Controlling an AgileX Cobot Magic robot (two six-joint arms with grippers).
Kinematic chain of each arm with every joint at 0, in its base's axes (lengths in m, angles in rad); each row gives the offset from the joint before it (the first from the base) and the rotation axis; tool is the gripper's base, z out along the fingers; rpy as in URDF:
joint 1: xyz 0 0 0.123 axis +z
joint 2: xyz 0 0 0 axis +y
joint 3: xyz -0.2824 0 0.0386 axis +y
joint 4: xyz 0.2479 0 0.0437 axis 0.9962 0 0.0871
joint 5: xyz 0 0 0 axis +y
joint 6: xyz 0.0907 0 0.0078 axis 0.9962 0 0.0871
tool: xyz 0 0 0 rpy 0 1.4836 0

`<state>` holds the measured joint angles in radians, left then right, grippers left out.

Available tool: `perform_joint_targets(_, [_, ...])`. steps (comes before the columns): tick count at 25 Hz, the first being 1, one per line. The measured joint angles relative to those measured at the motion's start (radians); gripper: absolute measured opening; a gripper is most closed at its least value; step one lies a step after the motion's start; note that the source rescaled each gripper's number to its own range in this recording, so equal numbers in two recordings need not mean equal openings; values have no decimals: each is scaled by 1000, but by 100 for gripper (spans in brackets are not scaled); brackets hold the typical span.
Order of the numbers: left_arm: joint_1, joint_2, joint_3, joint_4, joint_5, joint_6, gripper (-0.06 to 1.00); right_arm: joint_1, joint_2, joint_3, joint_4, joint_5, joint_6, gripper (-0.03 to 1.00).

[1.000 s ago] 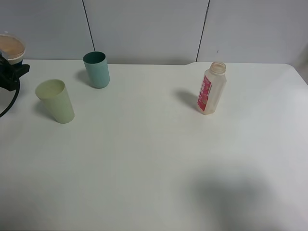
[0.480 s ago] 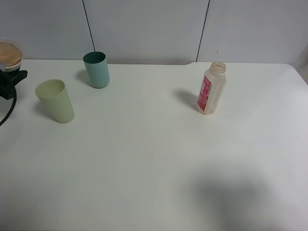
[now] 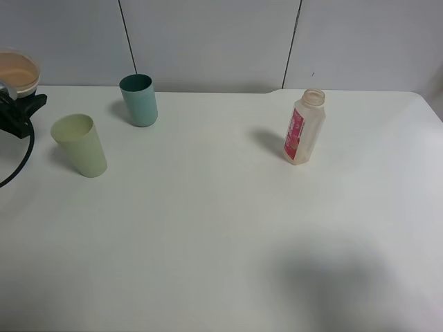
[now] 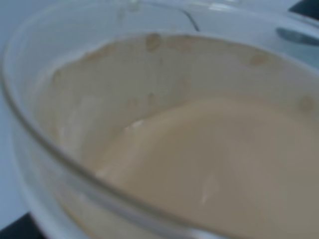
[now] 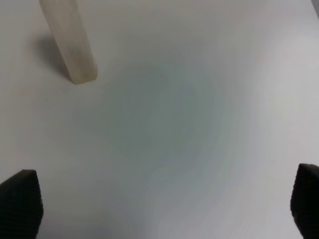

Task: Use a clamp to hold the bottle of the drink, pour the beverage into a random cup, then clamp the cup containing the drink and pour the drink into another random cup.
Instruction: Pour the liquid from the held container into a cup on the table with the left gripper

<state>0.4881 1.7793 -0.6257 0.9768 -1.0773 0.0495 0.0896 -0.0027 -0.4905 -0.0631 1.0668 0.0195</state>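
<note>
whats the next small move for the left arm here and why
Probably carry the clear cup to the right until it hangs above the pale green cup, and only then tilt it. The left tool holds the clear cup off to the left with tan drink inside. The pale green cup is the nearest one, standing open-topped.

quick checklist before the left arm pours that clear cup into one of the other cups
1. Clear cup holds tan drink: ok.
2. Left gripper carries it upright, mouth up: ok.
3. Pale green cup upright, mouth open, nearest target: ok.
4. Teal cup upright, apart from the green one: ok.
5. Teal cup empty inside: cannot tell, its interior is dark.
6. Bottle upright on the far side, right gripper open, no cups in its wrist view: ok.
</note>
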Motion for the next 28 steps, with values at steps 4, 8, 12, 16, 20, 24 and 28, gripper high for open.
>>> perform_joint_targets(4, [-36,8,0,-44,2,34,1,0,0,0,0,0,0,100])
perform_joint_targets(8, [-47,10,0,-61,7,52,1,0,0,0,0,0,0,100])
perform_joint_targets(12, [-47,10,0,-61,14,54,1,0,0,0,0,0,0,100])
perform_joint_targets(16, [-47,10,0,-61,14,57,1,0,0,0,0,0,0,100])
perform_joint_targets(20, [-47,10,0,-52,15,58,1,0,0,0,0,0,0,100])
perform_joint_targets(24, [-47,10,0,-49,22,65,1,0,0,0,0,0,0,100])
perform_joint_targets(28, [-47,10,0,-49,22,65,1,0,0,0,0,0,0,100])
